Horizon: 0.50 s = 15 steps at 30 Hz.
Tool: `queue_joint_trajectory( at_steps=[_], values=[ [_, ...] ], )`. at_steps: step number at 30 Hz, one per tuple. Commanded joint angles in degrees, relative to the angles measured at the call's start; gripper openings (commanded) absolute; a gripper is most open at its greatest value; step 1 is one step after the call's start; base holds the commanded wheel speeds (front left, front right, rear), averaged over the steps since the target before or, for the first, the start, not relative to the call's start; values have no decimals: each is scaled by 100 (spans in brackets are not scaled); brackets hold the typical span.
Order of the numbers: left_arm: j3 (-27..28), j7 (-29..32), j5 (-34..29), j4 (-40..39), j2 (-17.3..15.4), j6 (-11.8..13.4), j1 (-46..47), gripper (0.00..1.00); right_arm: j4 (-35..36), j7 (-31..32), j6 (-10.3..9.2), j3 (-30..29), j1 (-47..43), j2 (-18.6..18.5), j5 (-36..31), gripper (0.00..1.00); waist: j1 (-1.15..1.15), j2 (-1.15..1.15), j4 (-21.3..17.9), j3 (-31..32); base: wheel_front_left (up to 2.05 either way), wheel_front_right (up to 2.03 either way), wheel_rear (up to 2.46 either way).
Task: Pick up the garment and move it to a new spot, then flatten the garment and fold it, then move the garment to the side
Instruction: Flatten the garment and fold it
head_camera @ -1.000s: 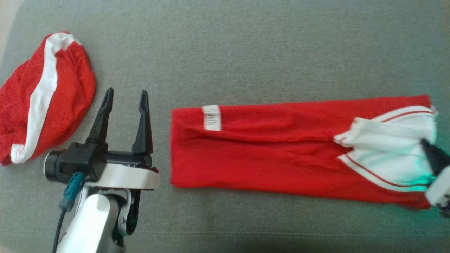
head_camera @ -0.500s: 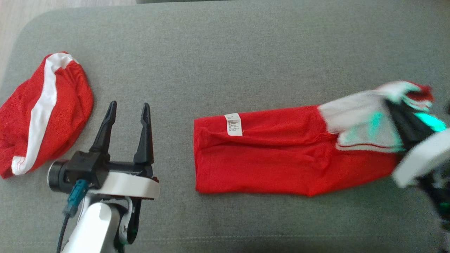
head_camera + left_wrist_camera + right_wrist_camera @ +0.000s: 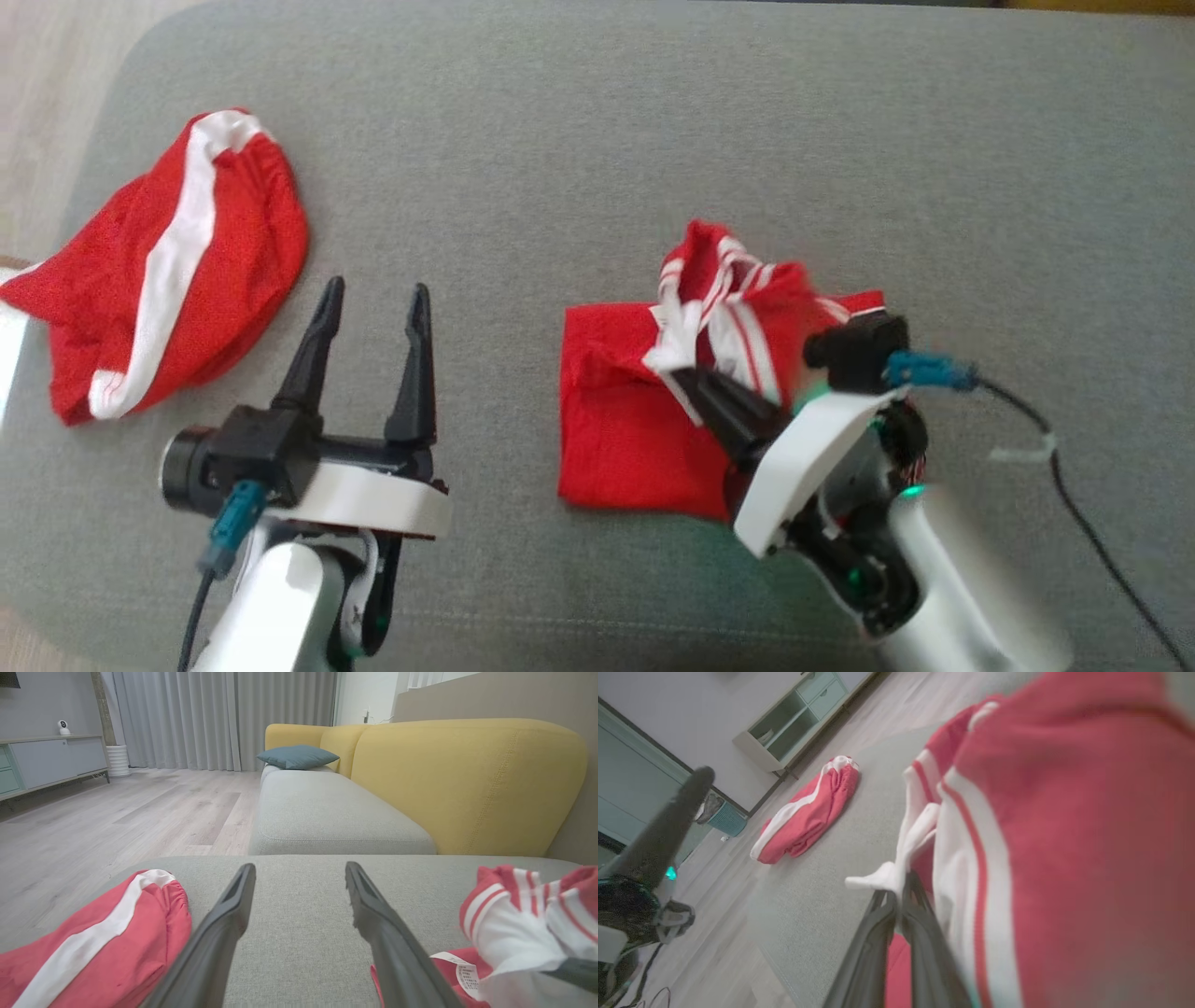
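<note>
Head view: my right gripper [image 3: 683,377] is clamped on the white-trimmed end of the red mesh jersey garment [image 3: 616,448]. It holds that end bunched above the red half, which lies flat mid-cushion on the grey fabric sofa seat [image 3: 597,140]. I judge this to be the fold.

Left wrist view: my left gripper [image 3: 300,868] hovers spread wide and empty, between that garment and a second red, white-striped garment [image 3: 93,947].

Right wrist view: the fingers pinch white fabric tight. Next I'd lay the end square on the edge nearest my left gripper, then let go.

Soft matt cloth garment [image 3: 624,448] (fine knit) on rough woven cushion [image 3: 560,140]
</note>
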<state>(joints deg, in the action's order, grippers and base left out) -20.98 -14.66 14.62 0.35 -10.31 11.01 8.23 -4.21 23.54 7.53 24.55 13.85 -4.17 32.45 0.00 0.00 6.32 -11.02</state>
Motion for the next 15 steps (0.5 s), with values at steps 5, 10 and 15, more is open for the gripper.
queue_joint_trajectory(
  at_steps=[5, 10, 15],
  values=[
    [172, -34, -37, -117, 4, -29, 130, 100, -652, -849, -4, 535, 396, 126, 376, 62, 0, 0, 132, -88, 0, 0, 0],
    [177, -34, -55, -118, 23, -18, 144, 100, -903, -1479, -4, 881, 690, 127, 582, 100, 0, 0, 92, -153, 0, 0, 0],
    [214, -34, -78, -113, 17, -12, 187, 100, -666, -2272, -4, 1242, 1048, 128, 469, 100, 0, 0, 0, -197, 0, 0, 0]
  ],
)
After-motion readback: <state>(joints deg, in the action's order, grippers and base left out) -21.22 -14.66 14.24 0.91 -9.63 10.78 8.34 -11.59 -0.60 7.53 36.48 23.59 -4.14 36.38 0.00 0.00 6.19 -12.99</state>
